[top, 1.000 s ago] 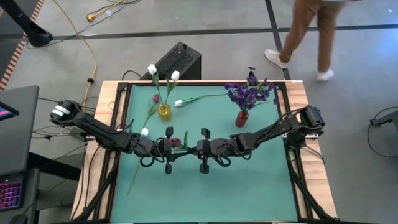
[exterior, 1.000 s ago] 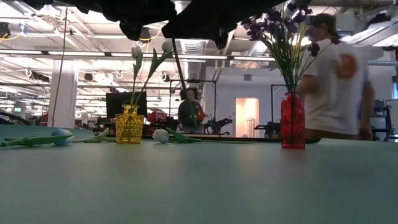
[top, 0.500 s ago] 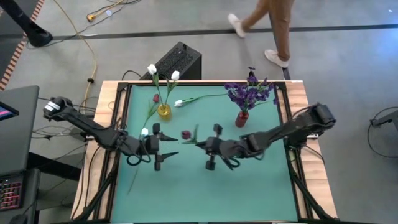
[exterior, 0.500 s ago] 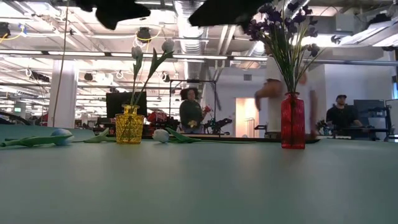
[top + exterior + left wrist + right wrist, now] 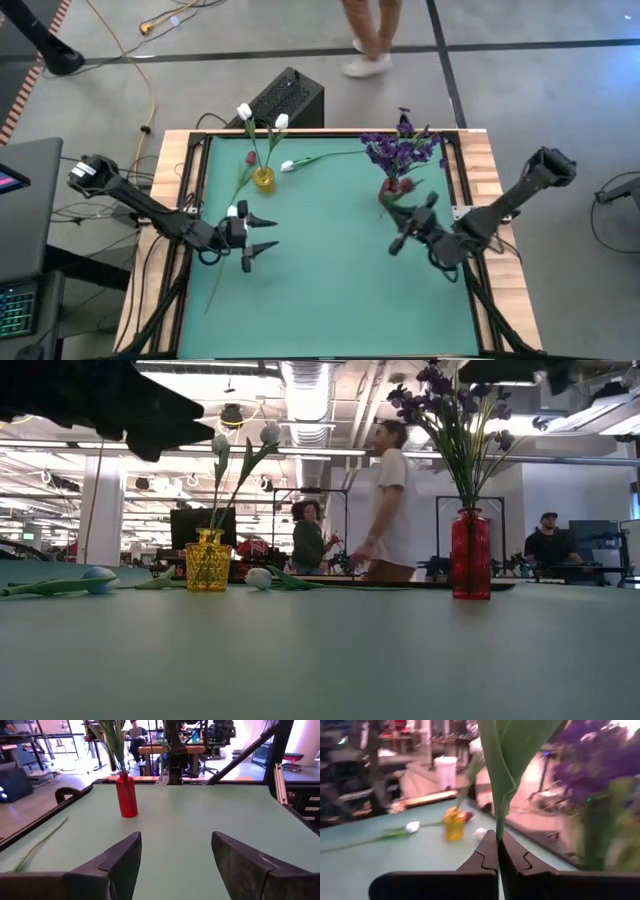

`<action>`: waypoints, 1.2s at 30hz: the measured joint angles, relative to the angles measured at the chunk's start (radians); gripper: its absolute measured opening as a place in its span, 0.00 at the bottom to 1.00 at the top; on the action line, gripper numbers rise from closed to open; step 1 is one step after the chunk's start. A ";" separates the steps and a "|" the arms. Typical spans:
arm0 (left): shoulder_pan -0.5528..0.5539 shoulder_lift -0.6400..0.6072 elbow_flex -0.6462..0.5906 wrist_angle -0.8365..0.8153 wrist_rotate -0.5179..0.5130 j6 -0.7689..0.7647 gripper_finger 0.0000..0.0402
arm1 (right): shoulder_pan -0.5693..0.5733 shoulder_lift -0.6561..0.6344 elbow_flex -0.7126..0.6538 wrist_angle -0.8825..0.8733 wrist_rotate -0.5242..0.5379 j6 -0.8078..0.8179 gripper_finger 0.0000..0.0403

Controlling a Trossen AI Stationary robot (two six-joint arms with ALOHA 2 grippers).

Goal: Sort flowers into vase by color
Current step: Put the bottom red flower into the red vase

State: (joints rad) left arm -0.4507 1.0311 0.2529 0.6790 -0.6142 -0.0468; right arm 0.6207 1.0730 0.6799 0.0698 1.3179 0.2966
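- The yellow vase near the table's far left edge holds two white tulips; a dark red tulip lies beside it.
- The red vase toward the far right holds the purple spray.
- The right gripper hangs just in front of the red vase, jaws pinched shut on a green-stemmed flower, its dark red head at the vase.
- The left gripper hovers near the left edge, jaws parted, nothing between them.
- One white tulip lies on the mat by the yellow vase, another by the left arm.
- The middle and near side lie open.
- A person walks beyond the far edge.
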 joint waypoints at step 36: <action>0.001 -0.003 -0.007 0.046 0.031 0.036 0.58 | -0.213 -0.074 0.068 -0.470 0.254 0.408 0.06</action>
State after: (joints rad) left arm -0.4500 1.0279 0.2462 0.7250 -0.5831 -0.0108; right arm 0.4076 0.9995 0.7480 -0.4004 1.5723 0.7050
